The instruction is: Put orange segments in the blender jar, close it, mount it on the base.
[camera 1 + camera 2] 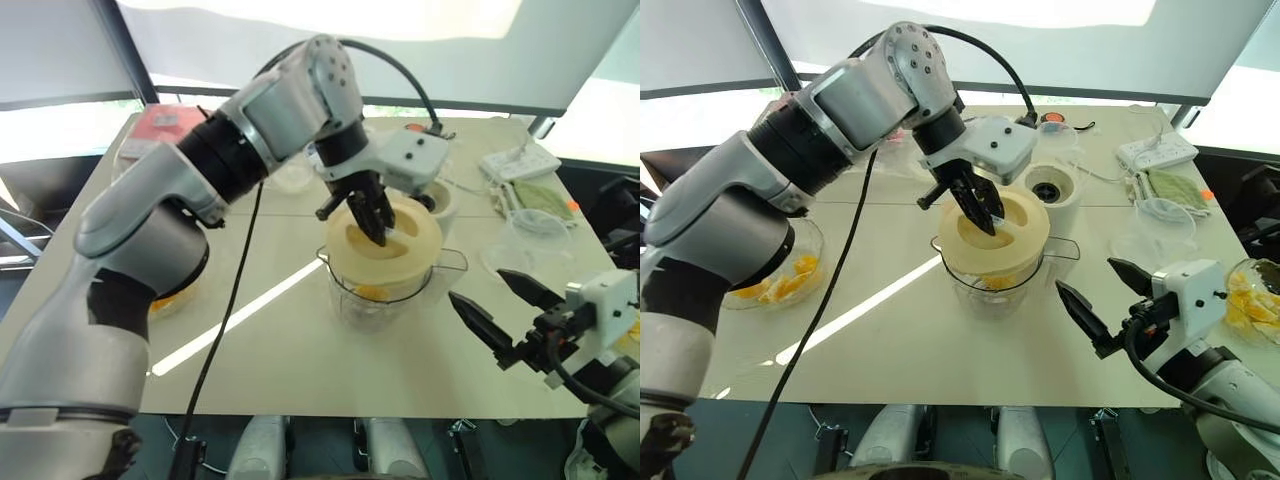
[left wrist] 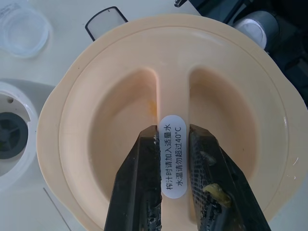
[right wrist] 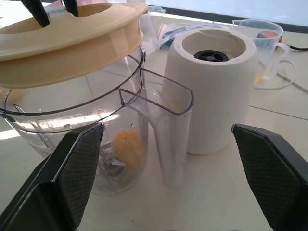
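The clear blender jar (image 1: pixel 372 298) stands mid-table with its handle (image 3: pixel 166 139) toward my right arm. Orange segments (image 3: pixel 128 146) lie at its bottom. A cream lid (image 1: pixel 392 245) sits over the jar's mouth, slightly tilted. My left gripper (image 2: pixel 173 132) points down onto the lid and is shut on its raised centre ridge. Just behind the jar stands the cream-white base (image 1: pixel 1050 188) with its dark socket facing up. Near the table's front right, my right gripper (image 1: pixel 476 284) is open with nothing in it, aimed at the jar's handle a short way off.
A glass bowl of orange pieces (image 1: pixel 788 282) sits at the left edge, another (image 1: pixel 1252 300) at the far right. A clear measuring cup (image 1: pixel 532 236), a green cloth (image 1: pixel 1175 186) and a power strip (image 1: pixel 1156 152) lie at the back right. A black cable (image 1: pixel 225 330) hangs from my left arm.
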